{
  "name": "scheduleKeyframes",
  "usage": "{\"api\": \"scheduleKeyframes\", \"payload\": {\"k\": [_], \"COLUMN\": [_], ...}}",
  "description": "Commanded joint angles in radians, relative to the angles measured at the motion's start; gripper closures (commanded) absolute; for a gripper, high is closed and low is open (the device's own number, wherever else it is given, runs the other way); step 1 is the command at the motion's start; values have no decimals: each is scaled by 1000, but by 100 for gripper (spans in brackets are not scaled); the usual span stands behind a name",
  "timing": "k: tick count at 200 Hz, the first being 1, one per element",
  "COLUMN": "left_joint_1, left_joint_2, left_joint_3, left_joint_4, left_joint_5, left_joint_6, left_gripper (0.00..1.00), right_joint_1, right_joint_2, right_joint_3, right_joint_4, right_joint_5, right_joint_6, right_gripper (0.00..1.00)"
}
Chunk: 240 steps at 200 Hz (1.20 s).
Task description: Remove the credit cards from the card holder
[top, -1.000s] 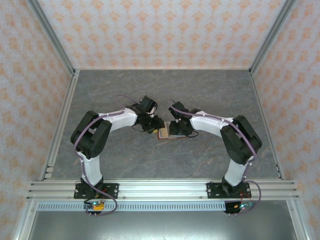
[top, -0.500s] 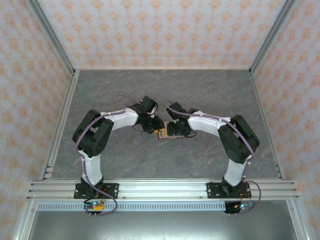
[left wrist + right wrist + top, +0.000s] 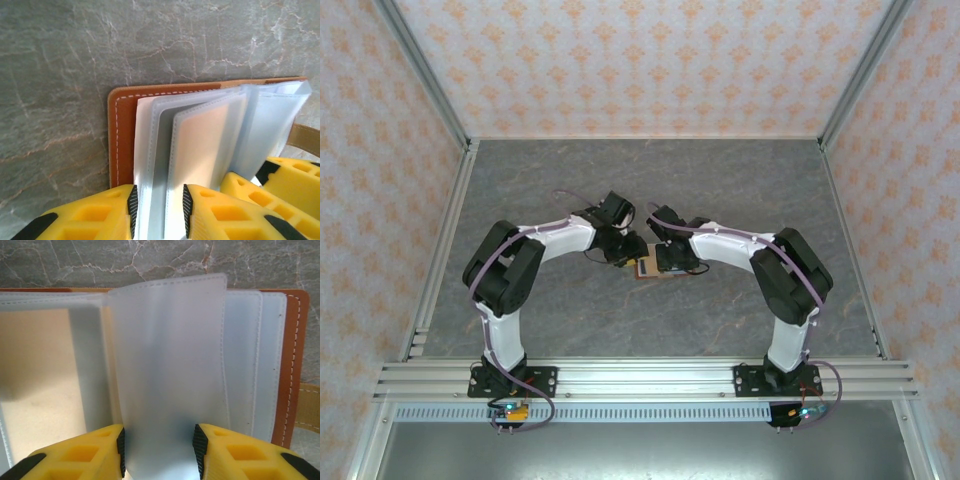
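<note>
Item: card holder (image 3: 648, 268), reddish-brown leather with white edge stitching. It lies open on the grey marbled desk (image 3: 740, 180) at the centre of the top view, largely covered by both grippers.

Contents: frosted plastic sleeves (image 3: 170, 350), fanned upward. Whether any holds a card is hard to make out.

Fitting: tan strap (image 3: 311, 407) at the right edge of the right wrist view, cut off by the frame.

State, left gripper (image 3: 158, 195): narrow, with yellow fingers standing apart over the sleeves at the bottom of its view.

State, right gripper (image 3: 159, 437): fairly narrow. One upright sleeve stands between its pads and touches both; whether it is truly pinched cannot be told.

Hidden: the lower sleeve edges, behind the fingers.
</note>
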<state>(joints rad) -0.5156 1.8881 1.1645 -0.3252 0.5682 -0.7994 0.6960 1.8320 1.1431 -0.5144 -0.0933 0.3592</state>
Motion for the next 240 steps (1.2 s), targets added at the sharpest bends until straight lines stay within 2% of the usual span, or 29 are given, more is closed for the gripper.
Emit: {"api": "scheduleKeyframes", "payload": {"k": [1,82,159,201,240], "left_joint_1": [-4,-12,-12,-12,-12], "left_joint_2": [-64,8,72,78,78], "left_joint_3": [16,36,39,46,45], "left_joint_4": [-33,14,33,70,81], "left_joint_5": [-4,61,70,106,106], "left_joint_6": [27,21,25,21,23], "left_gripper": [66,63,63,68,78], "right_joint_1": [-4,-4,-4,-6,-10], "right_joint_2": [65,66,64,65,45], "right_joint_3": [-28,-29,-26,-26,-26], "right_joint_4": [-43,-36,-33,-33,-32], "right_joint_5": [35,27,19,15,6], "right_joint_6": [6,14,14,13,9], "right_gripper": [59,58,59,59,59]}}
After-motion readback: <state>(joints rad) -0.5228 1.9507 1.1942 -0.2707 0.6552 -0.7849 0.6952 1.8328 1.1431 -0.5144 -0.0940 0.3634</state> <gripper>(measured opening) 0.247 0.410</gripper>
